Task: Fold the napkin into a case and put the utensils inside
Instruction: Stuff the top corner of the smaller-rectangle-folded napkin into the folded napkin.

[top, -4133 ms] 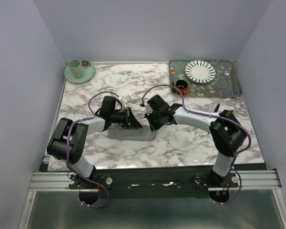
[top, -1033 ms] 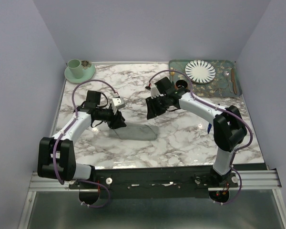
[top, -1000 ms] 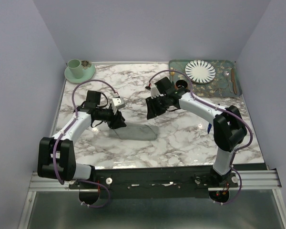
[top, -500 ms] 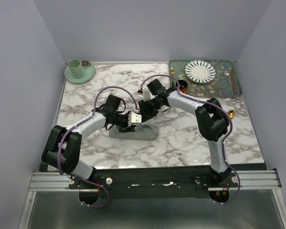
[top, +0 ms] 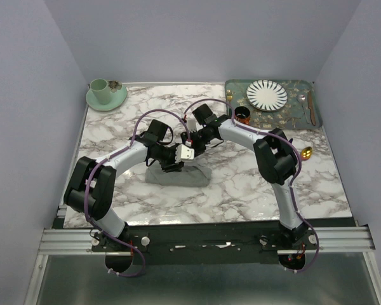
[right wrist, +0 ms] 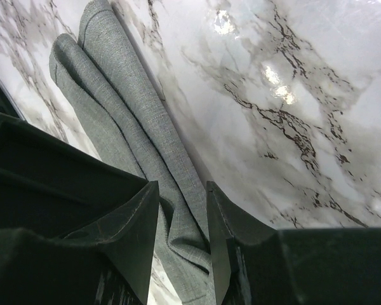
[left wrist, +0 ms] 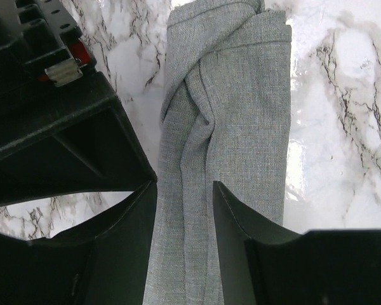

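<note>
Now both arms have swung in from apart and meet over the napkin (top: 181,176), a narrow, twisted grey strip at mid-desk (top: 241,184). Left hand (left wrist: 184,185) and right hand (right wrist: 182,185) each stand part-open astride the cloth, gripping nothing. Folding seems unfinished; the spoon (top: 307,152) lies well right, outside it.

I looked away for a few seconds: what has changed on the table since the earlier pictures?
Both arms swung apart, then came back together: the left gripper and right gripper now meet at the folded napkin, jaws open, straddling its folds. The napkin, tray and cup stayed put.
</note>
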Controlling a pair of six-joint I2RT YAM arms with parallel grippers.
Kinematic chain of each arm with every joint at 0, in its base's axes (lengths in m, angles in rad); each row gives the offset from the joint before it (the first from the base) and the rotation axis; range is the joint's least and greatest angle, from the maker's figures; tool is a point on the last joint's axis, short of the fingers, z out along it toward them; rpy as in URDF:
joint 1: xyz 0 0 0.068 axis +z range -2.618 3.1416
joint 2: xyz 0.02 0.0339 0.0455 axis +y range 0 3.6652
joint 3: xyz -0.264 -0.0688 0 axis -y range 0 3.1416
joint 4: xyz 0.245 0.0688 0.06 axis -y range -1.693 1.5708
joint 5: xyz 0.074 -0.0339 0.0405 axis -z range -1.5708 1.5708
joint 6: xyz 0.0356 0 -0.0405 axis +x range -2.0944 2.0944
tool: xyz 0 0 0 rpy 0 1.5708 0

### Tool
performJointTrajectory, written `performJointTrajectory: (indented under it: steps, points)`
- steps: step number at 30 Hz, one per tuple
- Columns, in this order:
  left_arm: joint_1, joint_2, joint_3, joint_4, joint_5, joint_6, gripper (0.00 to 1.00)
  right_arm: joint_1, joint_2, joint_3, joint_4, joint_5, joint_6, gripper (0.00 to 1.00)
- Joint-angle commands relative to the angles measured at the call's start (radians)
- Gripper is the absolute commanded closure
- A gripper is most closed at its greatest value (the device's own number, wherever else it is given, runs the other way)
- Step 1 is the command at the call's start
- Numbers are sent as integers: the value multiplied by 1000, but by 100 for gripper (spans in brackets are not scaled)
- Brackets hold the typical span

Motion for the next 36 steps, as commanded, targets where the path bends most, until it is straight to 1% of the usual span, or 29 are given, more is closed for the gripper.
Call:
performJointTrajectory:
  steps: [1, 7, 11, 14, 15, 19, 23, 27, 34, 36]
  points:
    - [-6, -4, -1, -65, -42, 40, 47, 5, 48, 30, -15, -70, 0, 56]
    - [-6, -42, -52, -51, -66, 41, 47, 7, 57, 21, -18, -107, -18, 56]
    - [-6, -37, -49, -53, -74, 44, 50, 14, 69, 18, -18, -130, -28, 59]
    - [-5, -16, -32, -65, -86, 53, 52, 19, 79, 18, -18, -144, -31, 64]
    - [-6, -5, -29, -71, -91, 51, 52, 19, 80, 16, -18, -142, -31, 67]
    - [-6, -2, -27, -74, -94, 63, 51, 22, 86, 7, -16, -136, -31, 70]
    - [-9, -1, -21, -80, -80, 60, 51, 22, 83, 1, -15, -132, -32, 76]
    - [-12, 18, -7, -100, -69, 48, 53, 25, 80, -8, -12, -138, -34, 85]
    - [-17, 45, 8, -130, -66, 56, 53, 28, 75, -16, -7, -144, -34, 92]
    - [-15, 52, 11, -134, -63, 51, 55, 30, 74, -17, -7, -148, -37, 95]
